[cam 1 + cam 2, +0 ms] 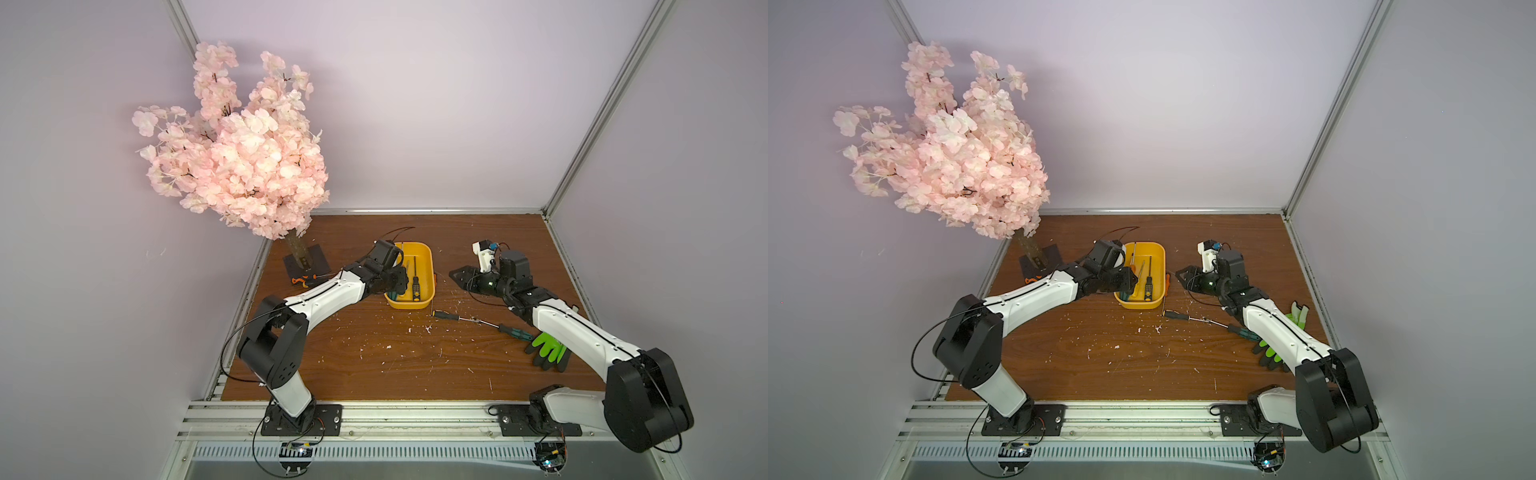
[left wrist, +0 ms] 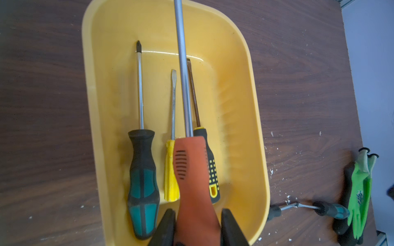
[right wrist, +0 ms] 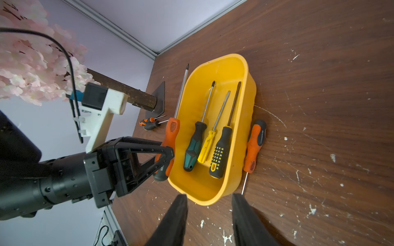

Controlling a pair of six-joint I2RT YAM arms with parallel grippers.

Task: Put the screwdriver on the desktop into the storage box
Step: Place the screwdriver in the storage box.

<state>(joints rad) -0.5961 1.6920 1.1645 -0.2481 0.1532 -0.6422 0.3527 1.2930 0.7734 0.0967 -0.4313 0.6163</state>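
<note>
The left arm rises from its base at 7 o'clock on the desktop. Its elbow is bent high and its forearm stretches toward 2 o'clock, out to the yellow box, which sits just past the middle of the board toward 12. The left gripper pinches the butt of the orange screwdriver. In the left wrist view the tool is over the box, with its shaft running along the box's length toward 12 o'clock.

Three more screwdrivers lie side by side on the box floor: a green-and-black one, a yellow one and a black-and-yellow one.

The right arm comes up from 5 o'clock. Its shoulder block is raised and its forearm slopes toward 10 o'clock. The right gripper is at 3 o'clock of the box with its jaws spread and nothing between them.

A second orange screwdriver lies on the board just beside the box's 3 o'clock wall. Two dark-handled screwdrivers lie end to end at 4 o'clock of the box, next to a green glove.
</note>
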